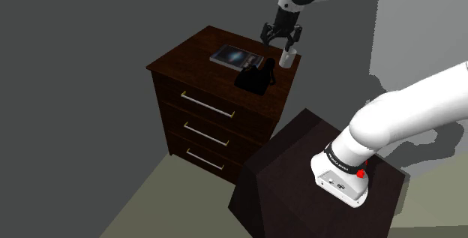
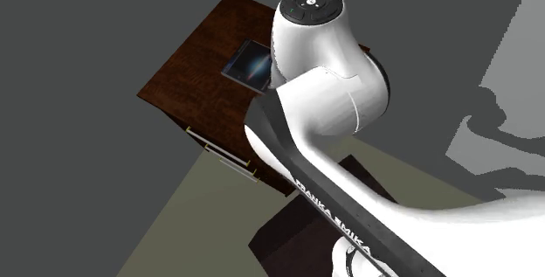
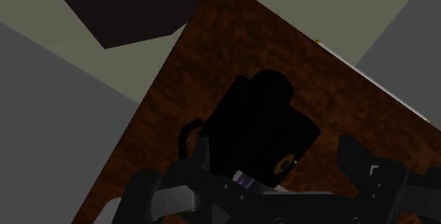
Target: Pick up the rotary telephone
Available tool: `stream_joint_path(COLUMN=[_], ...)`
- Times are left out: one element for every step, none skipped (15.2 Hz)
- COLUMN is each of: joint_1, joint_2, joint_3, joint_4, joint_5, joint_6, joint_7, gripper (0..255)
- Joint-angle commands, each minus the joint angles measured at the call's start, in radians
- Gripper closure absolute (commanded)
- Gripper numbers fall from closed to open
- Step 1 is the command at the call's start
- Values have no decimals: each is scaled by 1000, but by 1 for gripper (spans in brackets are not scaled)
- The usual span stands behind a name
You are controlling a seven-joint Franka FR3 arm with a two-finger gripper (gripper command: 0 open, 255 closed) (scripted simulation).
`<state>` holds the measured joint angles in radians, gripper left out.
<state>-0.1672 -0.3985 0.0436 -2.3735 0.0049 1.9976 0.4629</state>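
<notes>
Pincer (image 1: 282, 43) up close: black fingers spread, pinching nothing, hovering over a corner of dark wooden three-drawer dresser (image 1: 187, 52). Rotary telephone (image 1: 253, 77), all black, on the dresser top: below pincer and toward the shoulder view's left of it, clear of both fingers; through the wrist camera, ahead of pincer, roughly between the finger lines. Small white cylinder (image 1: 287, 59) directly under one fingertip, just beside the phone; can't tell if touching. Book (image 1: 234, 54) flat on the top, to the shoulder view's left of pincer, just beside the phone. Reads as approach / pre-grasp: no contact, lift not begun. Next move likely calls for shifting over the phone body, turning the wrist so the gap straddles a narrow part, dropping straight down, closing, then lifting. Watch the cylinder on descent, probably easy to knock. Can't pick a grip spot from here: handset lost in black on black.
</notes>
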Motion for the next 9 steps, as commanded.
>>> stream_joint_path(joint_1=[-21,-31,-40,-49,-57,-65,-73,-75,-75], joint_2=[71,105,139,174,208,242,276,289,297], joint_3=[7,10,11,12,11,11,8,7,7], joint_4=[3,7,11,16,22,28,34,36,30], joint_5=[5,7,10,12,14,17,19,21,20], joint_6=[51,73,94,115,136,156,176,183,197], joint_7=[87,127,166,205,244,282,319,334,334], gripper=[0,0,0,0,0,0,0,0,0])
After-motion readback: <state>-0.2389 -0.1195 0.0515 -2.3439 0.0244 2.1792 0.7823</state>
